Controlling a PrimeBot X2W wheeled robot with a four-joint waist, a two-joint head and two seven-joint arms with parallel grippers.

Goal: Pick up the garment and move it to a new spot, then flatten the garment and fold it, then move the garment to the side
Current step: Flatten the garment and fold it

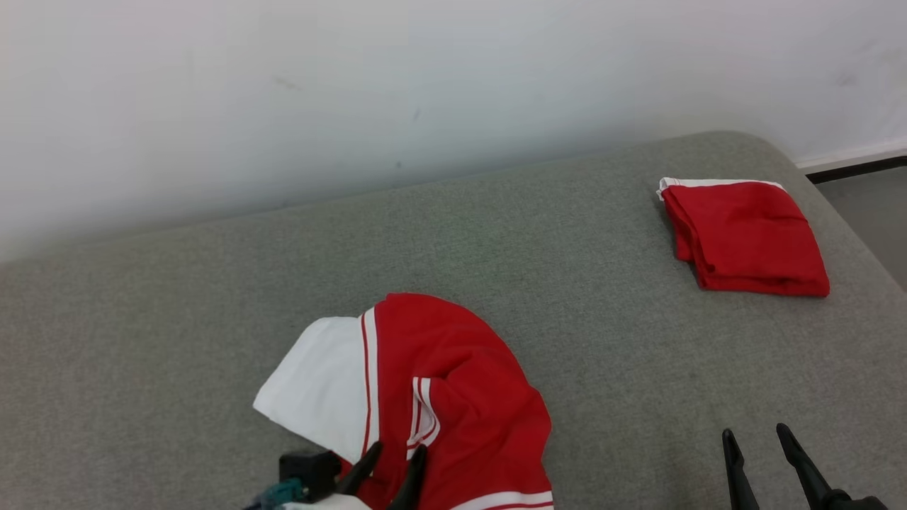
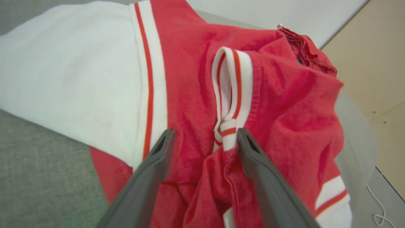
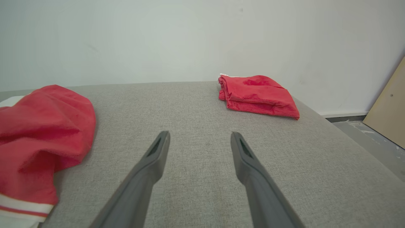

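1. Straddling a fold of the crumpled red-and-white jersey garment (image 1: 453, 382) on the grey upholstered bed (image 1: 212, 283), your left gripper (image 1: 398, 448) has its fingers spread, ready to pinch.
2. Your right gripper (image 1: 755, 428), fingers likewise spread, hangs aside, empty.

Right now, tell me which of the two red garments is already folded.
The red garment at the far right, a neat flat stack. The red-and-white garment by the left hand lies crumpled.

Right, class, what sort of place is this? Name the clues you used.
Probably a bare indoor test room: a grey upholstered surface against a plain white wall, a crumpled red-and-white garment, and a folded red garment set aside.
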